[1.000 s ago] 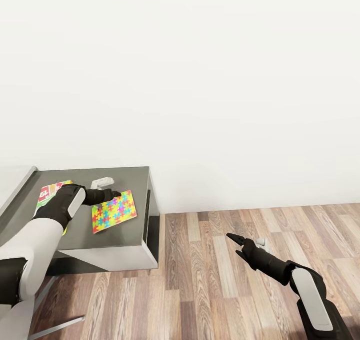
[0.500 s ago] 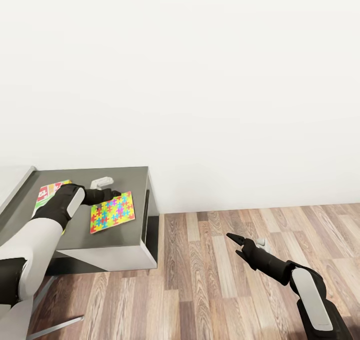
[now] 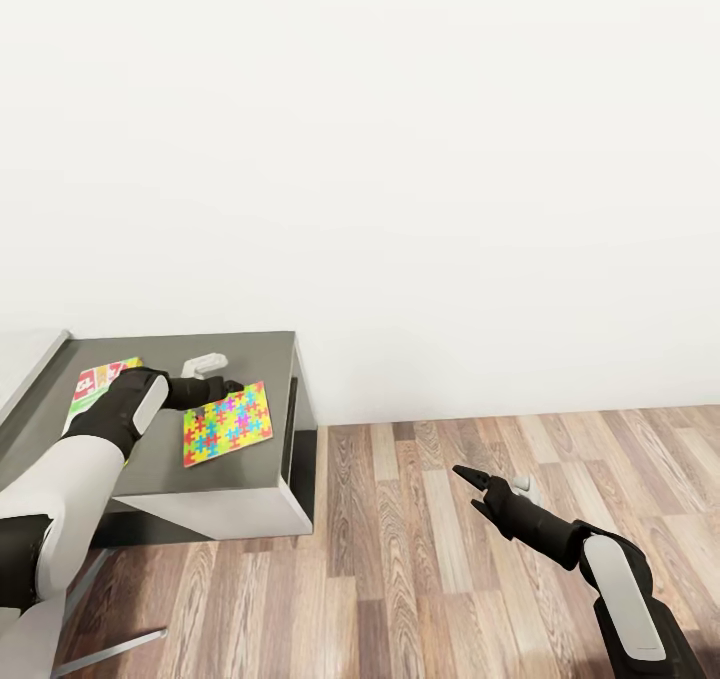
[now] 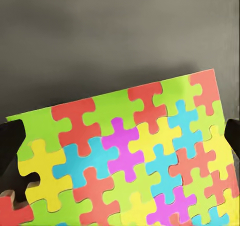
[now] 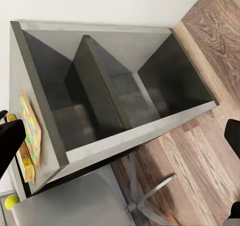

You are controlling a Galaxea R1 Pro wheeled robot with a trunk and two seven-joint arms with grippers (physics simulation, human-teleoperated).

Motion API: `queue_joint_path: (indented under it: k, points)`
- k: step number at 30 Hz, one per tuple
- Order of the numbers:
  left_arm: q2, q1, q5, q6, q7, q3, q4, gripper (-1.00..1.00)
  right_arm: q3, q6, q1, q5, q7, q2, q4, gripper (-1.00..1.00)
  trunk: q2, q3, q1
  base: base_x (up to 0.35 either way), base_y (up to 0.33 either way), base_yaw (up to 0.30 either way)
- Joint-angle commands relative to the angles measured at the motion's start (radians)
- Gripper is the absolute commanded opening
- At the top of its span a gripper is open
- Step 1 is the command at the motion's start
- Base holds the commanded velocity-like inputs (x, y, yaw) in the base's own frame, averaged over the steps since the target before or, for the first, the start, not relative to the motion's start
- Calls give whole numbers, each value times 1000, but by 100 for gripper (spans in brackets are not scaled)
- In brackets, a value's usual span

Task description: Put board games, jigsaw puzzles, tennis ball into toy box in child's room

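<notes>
One jigsaw puzzle, a square sheet of yellow, pink, blue and green pieces, lies flat on a low dark grey-topped cabinet. My left gripper is at the puzzle's far edge. In the left wrist view its dark fingertips stand wide apart over the jigsaw puzzle, so it is open. A board game with a white, red and green cover lies beyond my left forearm. The tennis ball shows beside the cabinet's end. My right gripper hangs open over the floor, holding nothing.
The cabinet has open dark compartments on its side. A pale table top adjoins it at the left. Metal chair legs stand on the wood-plank floor. A white wall rises behind.
The puzzle slid slightly left and then back under my left gripper. The right arm has not moved.
</notes>
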Motion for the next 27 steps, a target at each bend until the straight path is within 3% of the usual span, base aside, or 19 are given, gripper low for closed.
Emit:
queue_joint_path:
  k: [1,6,20,27]
  points:
    - [-1,0,12,9,-13,3,8,100,-2,5,-1,10,10,0,0,100,-1,-1,0,-6,-6,0]
    - [1,0,9,9,-51,3,8,100,-2,5,-1,10,10,0,0,100,-1,-1,0,-1,-2,0]
    - [2,0,10,8,-58,4,7,100,-2,5,-1,10,10,0,0,100,-1,-1,0,0,0,0]
    - [21,0,11,5,-58,7,-4,100,-2,5,-1,10,10,0,-1,100,-1,-1,0,0,0,0]
